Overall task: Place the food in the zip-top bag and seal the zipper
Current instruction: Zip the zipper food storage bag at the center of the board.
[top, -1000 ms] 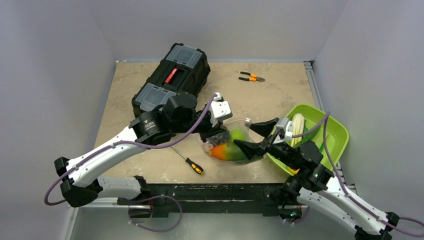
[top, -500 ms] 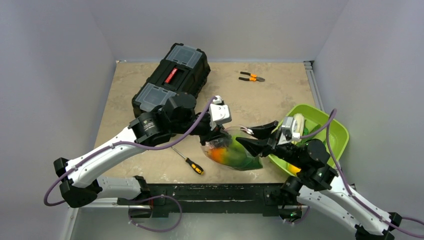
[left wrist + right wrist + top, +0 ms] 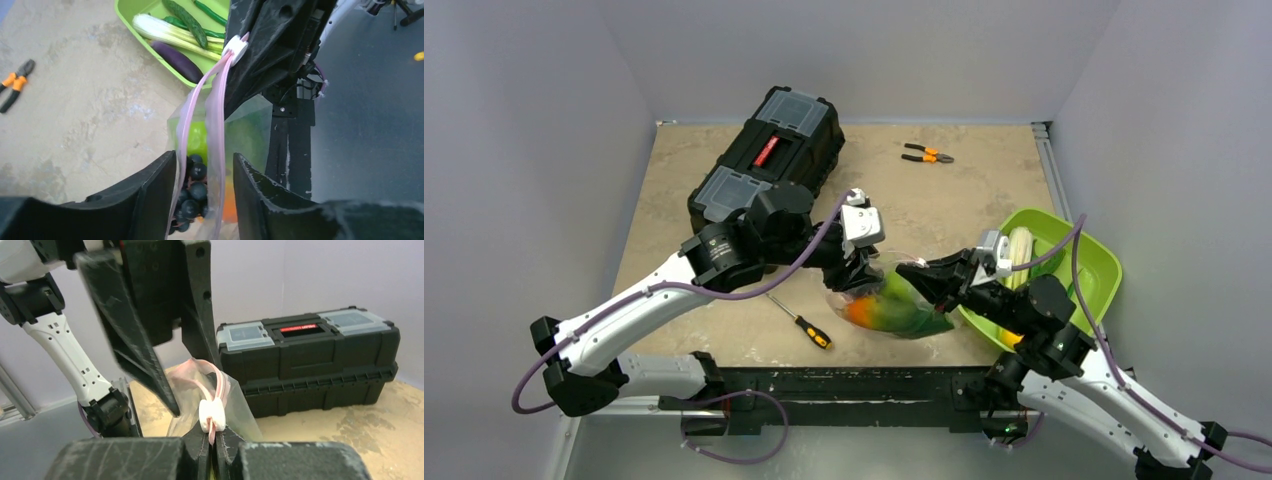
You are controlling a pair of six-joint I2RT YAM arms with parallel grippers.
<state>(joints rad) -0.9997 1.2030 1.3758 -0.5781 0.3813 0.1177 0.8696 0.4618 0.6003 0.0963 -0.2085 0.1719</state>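
Note:
The clear zip-top bag (image 3: 902,312) lies between my two grippers with food in it: dark grapes (image 3: 194,192), a green fruit (image 3: 197,140) and an orange piece (image 3: 861,308). Its pink zipper (image 3: 216,100) runs in two strips up to a white slider (image 3: 210,412). My left gripper (image 3: 205,192) is open, one finger on each side of the bag's mouth. My right gripper (image 3: 216,442) is shut on the end of the zipper, just below the slider. In the lime-green bowl (image 3: 1106,272) lie more food pieces: a white-stemmed leafy green (image 3: 167,34), a purple eggplant (image 3: 177,56) and a cucumber (image 3: 187,20).
The black toolbox (image 3: 769,165) stands at the back left, close behind my left arm. Orange-handled pliers (image 3: 927,153) lie at the back. A screwdriver (image 3: 806,327) lies near the front edge, left of the bag.
My right gripper has closed on the zipper end by the slider. My left gripper has opened and let go of the bag's edge. The bag has sagged lower and to the right.

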